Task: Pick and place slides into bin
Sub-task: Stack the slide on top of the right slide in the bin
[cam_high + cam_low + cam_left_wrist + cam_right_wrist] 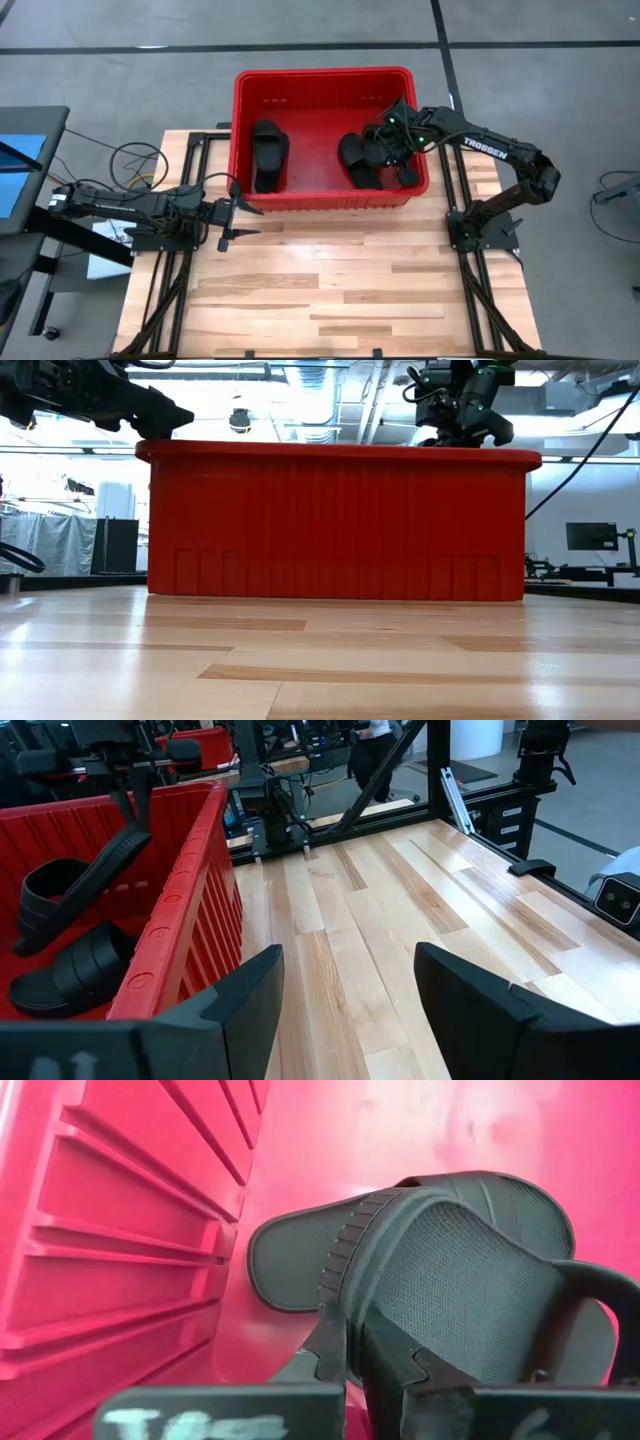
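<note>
A slide (470, 1280) is clamped by the right end effector (355, 1345) inside the bin (320, 78); it should be lowered flat before release. The left end effector (345, 985) is held open.

Pale wooden tabletop (330, 290), grey floor (120, 70), loose cables (135, 160) at the table's left edge

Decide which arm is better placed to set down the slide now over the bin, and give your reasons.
Right. The right gripper is inside the bin, shut on a slide well above the floor. The left gripper hangs open outside the front wall, holding nothing.
</note>
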